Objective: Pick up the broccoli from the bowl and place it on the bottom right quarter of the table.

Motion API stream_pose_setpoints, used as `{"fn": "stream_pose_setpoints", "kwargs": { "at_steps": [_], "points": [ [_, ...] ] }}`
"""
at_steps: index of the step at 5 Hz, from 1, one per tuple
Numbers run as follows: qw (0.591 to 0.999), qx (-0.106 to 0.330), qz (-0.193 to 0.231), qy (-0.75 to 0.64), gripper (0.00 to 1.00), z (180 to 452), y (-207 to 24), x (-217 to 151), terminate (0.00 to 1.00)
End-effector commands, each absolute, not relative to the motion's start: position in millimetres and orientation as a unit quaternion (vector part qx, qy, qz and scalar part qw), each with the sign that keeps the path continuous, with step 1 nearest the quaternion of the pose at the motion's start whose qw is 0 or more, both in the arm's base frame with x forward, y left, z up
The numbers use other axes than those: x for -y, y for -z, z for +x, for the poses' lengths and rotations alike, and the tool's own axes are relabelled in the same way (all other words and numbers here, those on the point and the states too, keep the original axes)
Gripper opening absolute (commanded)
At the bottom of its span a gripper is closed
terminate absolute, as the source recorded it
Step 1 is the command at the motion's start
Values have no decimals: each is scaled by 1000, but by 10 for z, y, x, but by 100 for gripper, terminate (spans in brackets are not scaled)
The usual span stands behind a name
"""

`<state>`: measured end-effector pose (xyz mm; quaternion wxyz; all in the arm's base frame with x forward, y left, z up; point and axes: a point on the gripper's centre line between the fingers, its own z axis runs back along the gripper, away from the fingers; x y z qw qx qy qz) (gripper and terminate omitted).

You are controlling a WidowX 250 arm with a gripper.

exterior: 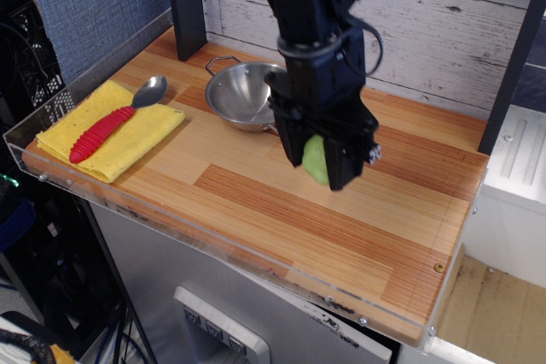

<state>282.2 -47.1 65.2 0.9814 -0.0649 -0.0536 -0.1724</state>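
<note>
My gripper (320,164) is shut on the light-green broccoli (315,160), which shows between the black fingers. It hangs above the middle of the wooden table (281,202), to the right of and in front of the steel bowl (243,95). The bowl stands at the back of the table; the part that I see holds nothing, and its right side is hidden behind my arm.
A yellow cloth (141,138) lies at the left end with a red-handled metal spoon (115,121) on it. A clear acrylic rim (196,232) runs along the front edge. Black posts stand at the back left (186,6) and far right (512,74).
</note>
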Motion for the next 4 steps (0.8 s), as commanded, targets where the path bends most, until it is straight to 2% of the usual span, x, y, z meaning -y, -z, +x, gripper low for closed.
{"fn": "stream_pose_setpoints", "kwargs": {
  "at_steps": [1, 2, 3, 4],
  "points": [
    [978, 38, -44, 200, 0, 2822, -554, 660, 0],
    [979, 21, -31, 202, 0, 2844, -444, 728, 0],
    [981, 23, -25, 191, 0, 2845, -428, 735, 0],
    [984, 28, -31, 174, 100, 2853, -449, 673, 0]
  ]
}}
